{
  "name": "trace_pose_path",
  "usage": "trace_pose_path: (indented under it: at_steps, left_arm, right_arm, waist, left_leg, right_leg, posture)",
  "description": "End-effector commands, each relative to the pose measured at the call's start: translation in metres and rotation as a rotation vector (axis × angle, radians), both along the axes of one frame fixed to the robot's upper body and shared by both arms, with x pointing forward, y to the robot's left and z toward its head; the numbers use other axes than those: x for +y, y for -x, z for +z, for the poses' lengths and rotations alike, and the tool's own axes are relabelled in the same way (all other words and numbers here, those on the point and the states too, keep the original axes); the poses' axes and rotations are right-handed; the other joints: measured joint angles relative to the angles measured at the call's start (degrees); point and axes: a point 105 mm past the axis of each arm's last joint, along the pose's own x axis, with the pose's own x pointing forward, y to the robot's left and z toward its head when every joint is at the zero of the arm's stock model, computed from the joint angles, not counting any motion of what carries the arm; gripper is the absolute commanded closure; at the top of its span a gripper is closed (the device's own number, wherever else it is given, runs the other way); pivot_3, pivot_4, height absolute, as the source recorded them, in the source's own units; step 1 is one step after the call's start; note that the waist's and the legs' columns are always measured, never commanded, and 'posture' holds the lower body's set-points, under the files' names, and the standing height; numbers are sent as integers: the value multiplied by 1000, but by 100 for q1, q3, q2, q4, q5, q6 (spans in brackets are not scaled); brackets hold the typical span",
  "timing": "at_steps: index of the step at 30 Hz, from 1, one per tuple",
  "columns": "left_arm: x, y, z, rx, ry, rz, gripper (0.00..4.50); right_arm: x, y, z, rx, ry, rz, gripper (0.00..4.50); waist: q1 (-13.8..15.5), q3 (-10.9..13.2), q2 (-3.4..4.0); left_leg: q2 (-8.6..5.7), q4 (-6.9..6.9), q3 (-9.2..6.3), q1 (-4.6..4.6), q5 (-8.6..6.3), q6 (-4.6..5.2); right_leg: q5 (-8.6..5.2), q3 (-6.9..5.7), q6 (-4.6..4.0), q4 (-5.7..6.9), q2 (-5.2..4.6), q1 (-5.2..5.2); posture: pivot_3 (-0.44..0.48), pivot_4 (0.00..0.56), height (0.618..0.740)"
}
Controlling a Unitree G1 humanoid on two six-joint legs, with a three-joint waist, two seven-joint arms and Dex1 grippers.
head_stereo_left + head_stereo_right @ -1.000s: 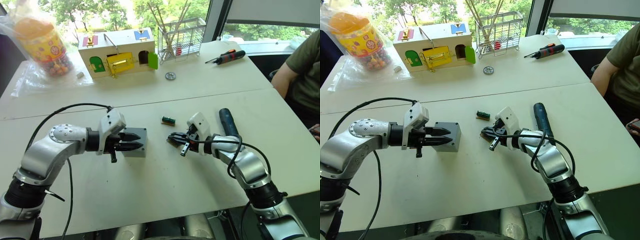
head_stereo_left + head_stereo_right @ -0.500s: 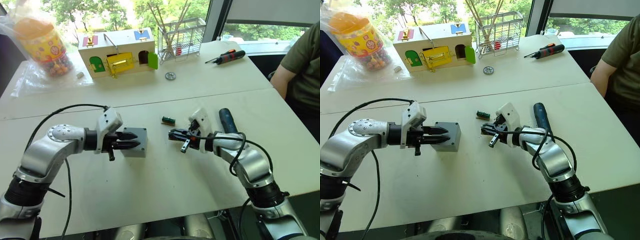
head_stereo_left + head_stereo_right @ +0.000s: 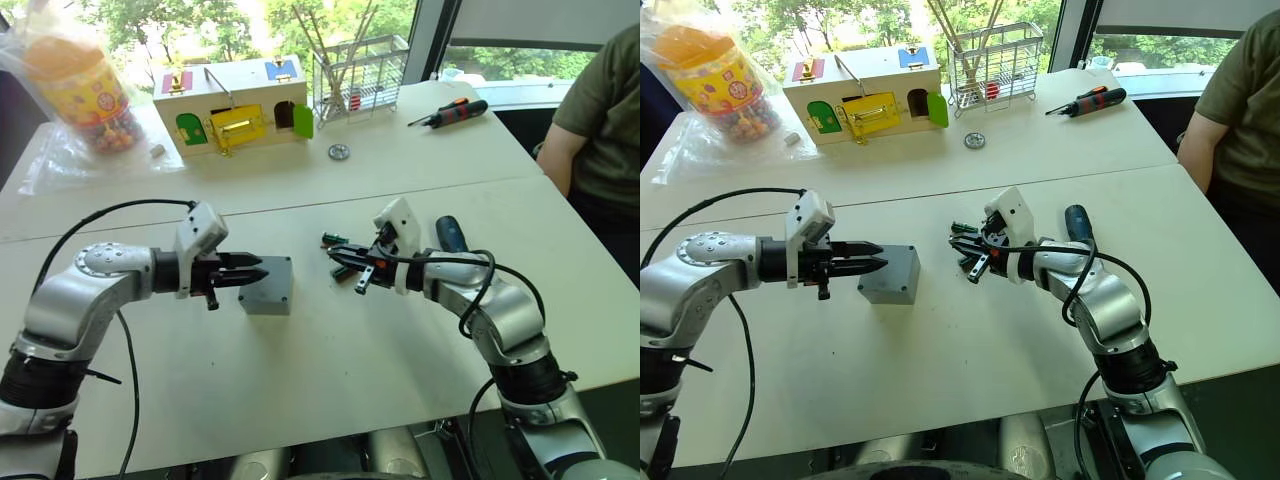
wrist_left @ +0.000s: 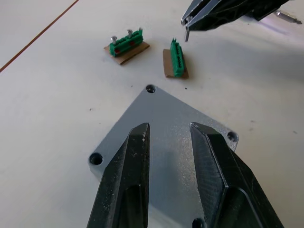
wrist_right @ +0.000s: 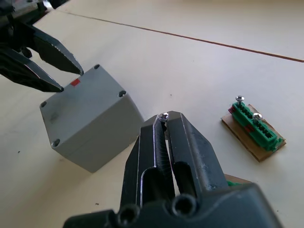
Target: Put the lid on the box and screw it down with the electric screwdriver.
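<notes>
Lid [image 4: 166, 142] sits on the box [image 3: 266, 286], mid-bench [image 3: 330, 400]. We see the left end effector [image 3: 256, 273] spread just above it; the right end effector [image 5: 165, 118] pinches a screw [image 5: 164, 115] near two green terminal blocks [image 4: 175, 58]. Electric screwdriver [image 3: 449, 234] lies behind the right arm.

Bright daylight from the windows [image 3: 300, 20] behind — soft shadows; wrist views sharp.

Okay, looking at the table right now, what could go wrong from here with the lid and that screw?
1. The right gripper pinches a small screw at its very fingertips; it may slip and roll away.
2. The lid rests unscrewed on the box, and the open left gripper hovers just above; a nudge may shift it.
3. The electric screwdriver lies behind the right arm and might get knocked.
</notes>
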Motion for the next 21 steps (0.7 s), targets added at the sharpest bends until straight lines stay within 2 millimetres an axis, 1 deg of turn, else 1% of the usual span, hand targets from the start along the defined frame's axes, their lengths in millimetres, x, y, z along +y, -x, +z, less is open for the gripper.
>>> trace_pose_path:
  at_steps: [1, 3, 5, 8, 13, 17, 21]
  left_arm:
    - [16, -3, 13, -56, -25, 41, 3171]
    - [21, -4, 15, -57, -31, 53, 3171]
    - [24, -5, 16, -58, -33, 59, 3171]
    - [23, -5, 15, -59, -32, 63, 3171]
    - [21, -3, 12, -54, -26, 65, 3171]
    - [21, -4, 11, -54, -22, 67, 3171]
    - [22, -5, 9, -53, -25, 73, 3171]
  right_arm:
    - [20, 3, 19, -69, -47, 64, 4419]
    - [32, 2, 19, -73, -55, 90, 4419]
    - [40, 1, 17, -71, -60, 102, 4419]
    - [47, -1, 10, -67, -51, 114, 4419]
    - [52, -4, 4, -66, -45, 122, 4419]
    - [51, -8, 2, -69, -40, 116, 4419]
    - [52, -9, 3, -73, -46, 117, 4419]
  waist:
    - [0, 0, 0]
    - [0, 0, 0]
    - [23, 0, 0]
    - [34, 0, 0]
    - [0, 0, 0]
    - [-7, 0, 0]
    - [-1, 0, 0]
  left_leg:
    - [0, 0, 0, 0, 0, 0]
    - [-1, 0, 0, 0, 0, 0]
    - [-1, 0, 0, 0, 0, 0]
    - [-7, 2, -3, 0, 0, 0]
    - [-6, 3, -3, 0, 0, 0]
    - [-4, 2, -3, 0, 0, 0]
    - [-4, 2, -2, 0, 0, 0]
  right_leg:
    - [0, 0, 0, 1, 0, 0]
    - [0, 0, 0, 1, 0, 0]
    - [0, -1, 0, 1, 0, 0]
    - [0, -2, 0, 0, -2, 4]
    - [0, -1, 0, 2, -1, 2]
    - [0, -1, 0, 5, 0, 0]
    - [0, -1, 0, 5, 0, 0]
  posture:
    - [0, 150, 740]
    - [0, 150, 740]
    - [0, 150, 740]
    - [0, 150, 740]
    - [0, 150, 740]
    - [0, 150, 740]
    - [0, 150, 740]
